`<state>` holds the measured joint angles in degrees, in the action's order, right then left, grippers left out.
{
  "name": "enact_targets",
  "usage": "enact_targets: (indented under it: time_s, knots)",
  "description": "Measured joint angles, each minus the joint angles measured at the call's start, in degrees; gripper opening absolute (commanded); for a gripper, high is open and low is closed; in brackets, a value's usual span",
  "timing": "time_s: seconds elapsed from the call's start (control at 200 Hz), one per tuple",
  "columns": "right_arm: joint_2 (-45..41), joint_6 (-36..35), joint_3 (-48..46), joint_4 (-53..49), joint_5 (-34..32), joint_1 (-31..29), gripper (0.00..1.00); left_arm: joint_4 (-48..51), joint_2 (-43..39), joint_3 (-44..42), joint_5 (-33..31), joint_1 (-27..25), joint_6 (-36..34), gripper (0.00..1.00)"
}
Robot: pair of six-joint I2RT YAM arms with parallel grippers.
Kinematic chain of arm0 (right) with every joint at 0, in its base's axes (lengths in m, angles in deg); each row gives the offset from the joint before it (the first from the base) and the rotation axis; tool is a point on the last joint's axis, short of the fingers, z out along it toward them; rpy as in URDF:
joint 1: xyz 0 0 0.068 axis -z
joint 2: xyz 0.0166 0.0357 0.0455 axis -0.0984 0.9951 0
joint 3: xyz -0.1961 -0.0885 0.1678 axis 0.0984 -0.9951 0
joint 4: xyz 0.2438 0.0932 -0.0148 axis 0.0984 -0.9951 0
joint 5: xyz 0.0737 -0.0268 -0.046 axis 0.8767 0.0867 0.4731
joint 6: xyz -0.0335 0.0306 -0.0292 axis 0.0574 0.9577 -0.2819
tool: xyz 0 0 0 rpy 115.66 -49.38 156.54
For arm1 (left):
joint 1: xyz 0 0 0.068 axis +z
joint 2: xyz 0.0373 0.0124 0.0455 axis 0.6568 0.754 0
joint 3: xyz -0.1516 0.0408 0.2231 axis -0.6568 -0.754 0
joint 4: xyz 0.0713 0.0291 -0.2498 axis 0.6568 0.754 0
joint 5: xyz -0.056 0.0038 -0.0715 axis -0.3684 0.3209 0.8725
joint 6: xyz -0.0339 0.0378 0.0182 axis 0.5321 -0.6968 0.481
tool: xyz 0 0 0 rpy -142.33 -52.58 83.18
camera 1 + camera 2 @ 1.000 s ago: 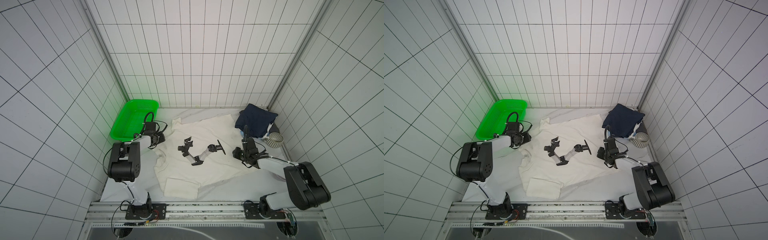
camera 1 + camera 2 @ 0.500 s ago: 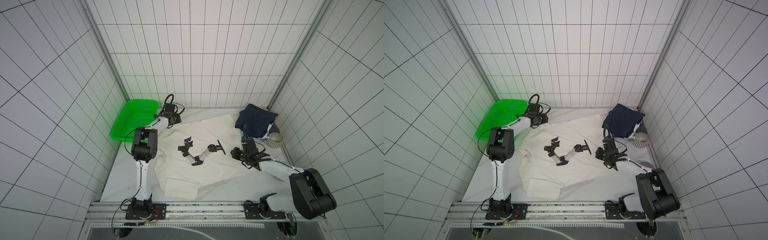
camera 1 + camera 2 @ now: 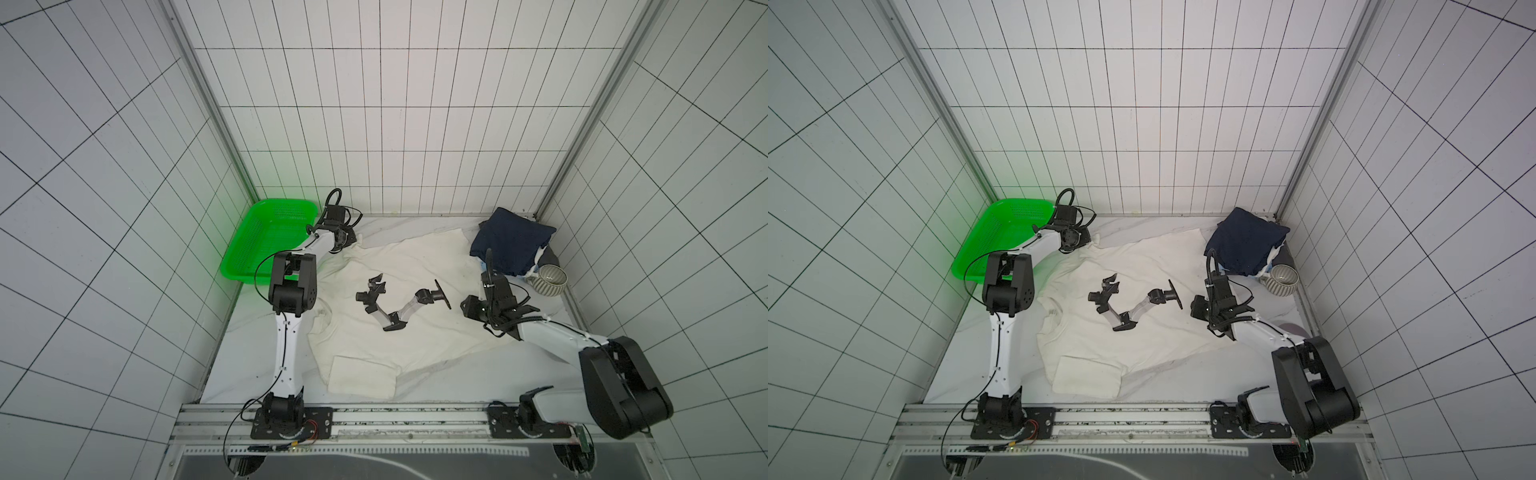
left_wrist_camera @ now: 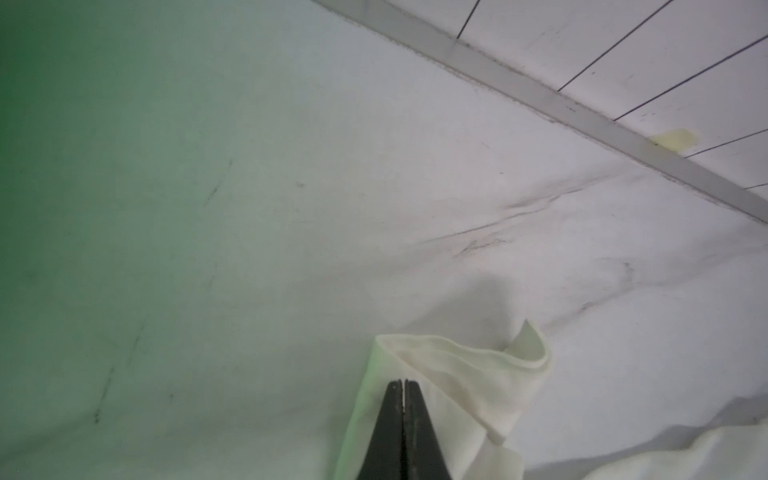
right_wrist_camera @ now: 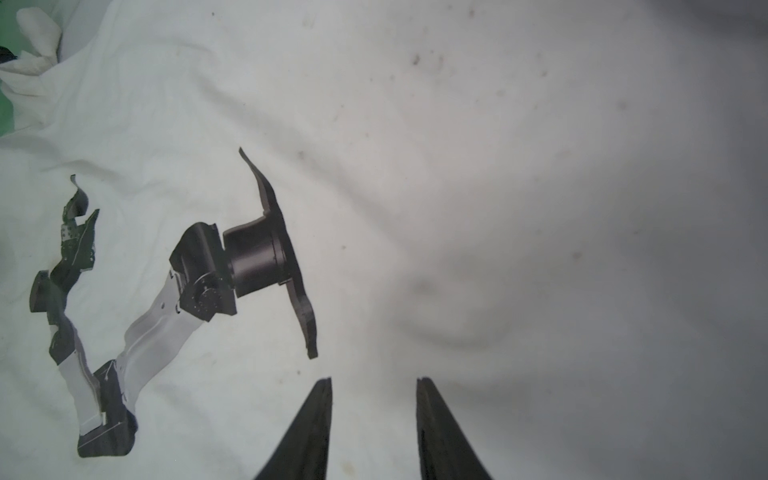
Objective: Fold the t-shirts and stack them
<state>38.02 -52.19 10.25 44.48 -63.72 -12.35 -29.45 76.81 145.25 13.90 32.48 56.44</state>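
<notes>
The veined white desk (image 3: 469, 376) between tiled walls (image 3: 395, 124) is covered by the cream-white t-shirt (image 3: 415, 262). The left pincer (image 4: 402, 384) is clenched at its sleeve, the right pincer (image 5: 374, 380) released above it.

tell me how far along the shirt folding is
Done: the navy t-shirt lies folded in the far right corner. In hand: the left tool is shut over a corner of the cream t-shirt, which lies mostly spread out; the right tool is open above it. Left: folding and stacking it.
</notes>
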Motion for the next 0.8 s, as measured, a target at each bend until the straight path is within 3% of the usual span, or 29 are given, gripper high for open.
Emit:
enact_targets:
  time_s: [0.165, 0.245, 0.305, 0.44, 0.66, 0.805]
  knots:
    - [0.74, -0.17, 0.07, 0.0, 0.66, 0.0, 0.36, -3.04, -11.58, -7.21, 1.86, -0.37, -0.04, 0.0]
    - [0.76, -0.17, 0.04, 0.0, 1.11, 0.0, 0.36, -5.51, -16.85, -8.79, 0.96, -0.59, -0.66, 0.37]
    - [0.76, -0.17, 0.07, 0.0, 1.46, 0.0, 0.36, -7.15, -18.49, -8.5, 0.07, -0.63, -0.76, 0.46]
    - [0.76, -0.22, 0.07, 0.0, 2.16, 0.0, 0.37, -8.15, -14.16, -4.87, -1.33, -0.63, -1.92, 0.49]
    - [1.44, -1.05, 1.68, -0.28, 3.56, 0.0, 0.37, -4.94, 1.73, 0.55, -2.82, -0.31, -2.84, 0.54]
    - [1.49, -1.7, 2.29, -0.26, 3.63, 0.0, 0.37, -4.81, 2.97, 1.25, -3.67, -0.24, -3.26, 0.52]
